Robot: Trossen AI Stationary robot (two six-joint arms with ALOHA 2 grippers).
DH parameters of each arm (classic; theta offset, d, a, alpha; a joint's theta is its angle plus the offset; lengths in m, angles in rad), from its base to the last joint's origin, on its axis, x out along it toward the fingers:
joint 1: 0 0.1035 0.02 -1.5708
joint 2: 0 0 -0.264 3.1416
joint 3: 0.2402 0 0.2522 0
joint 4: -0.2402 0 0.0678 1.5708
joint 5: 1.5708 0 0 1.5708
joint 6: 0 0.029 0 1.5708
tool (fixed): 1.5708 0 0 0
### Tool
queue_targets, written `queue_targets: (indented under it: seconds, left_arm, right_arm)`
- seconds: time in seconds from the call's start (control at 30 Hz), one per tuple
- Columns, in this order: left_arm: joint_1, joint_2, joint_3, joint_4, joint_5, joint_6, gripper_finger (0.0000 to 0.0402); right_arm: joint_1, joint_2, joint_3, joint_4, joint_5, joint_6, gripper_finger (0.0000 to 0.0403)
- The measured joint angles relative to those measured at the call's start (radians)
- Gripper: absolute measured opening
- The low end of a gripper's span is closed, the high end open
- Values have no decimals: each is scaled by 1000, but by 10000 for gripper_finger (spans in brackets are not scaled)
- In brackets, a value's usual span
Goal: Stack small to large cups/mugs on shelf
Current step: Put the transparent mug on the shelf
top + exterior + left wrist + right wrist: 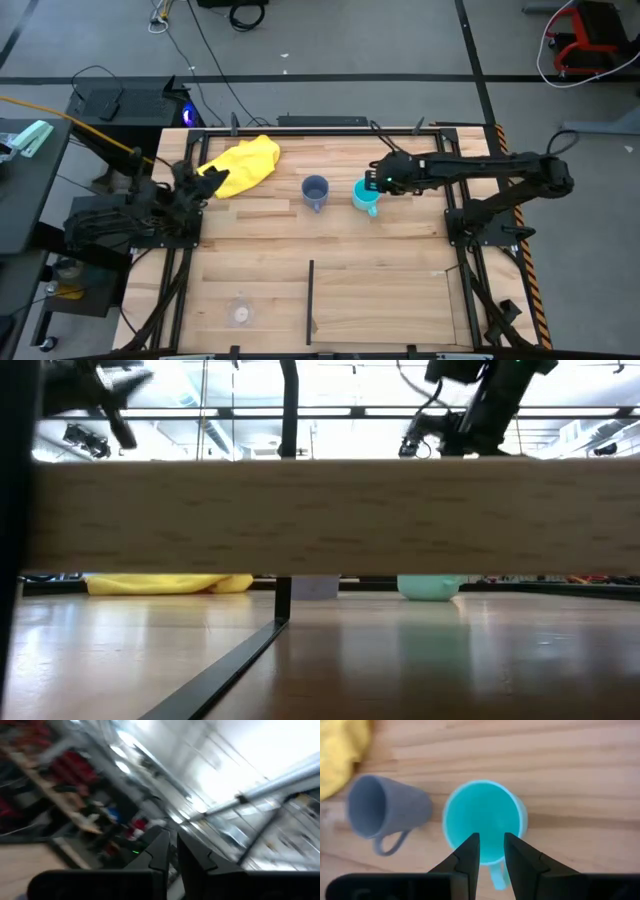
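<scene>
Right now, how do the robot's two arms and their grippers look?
Both arms are dark, jointed links. The right gripper has a small green light nearby and two black wedge-shaped fingers. The left gripper has similar dark tapered fingers. Black cables hang from the right arm.

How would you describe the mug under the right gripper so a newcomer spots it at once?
Start at the yellow cloth on the wooden table. Two handled mugs stand beside it; past the grey-blue mug, under the right gripper, is the cyan mug, the brighter one.
</scene>
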Motion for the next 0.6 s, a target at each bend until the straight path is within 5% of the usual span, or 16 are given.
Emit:
queue_targets:
  seconds: [0.13,0.27,0.6]
  left_arm:
    - [-11,29,124,-60,174,113,35]
    - [-53,120,320,-262,184,269,24]
    - [-149,597,929,-1336,48,181,16]
  right_arm:
    - [19,-70,1,1,23,-104,96]
    - [47,-134,1,2,23,-180,95]
    - [94,-238,1,5,19,-274,95]
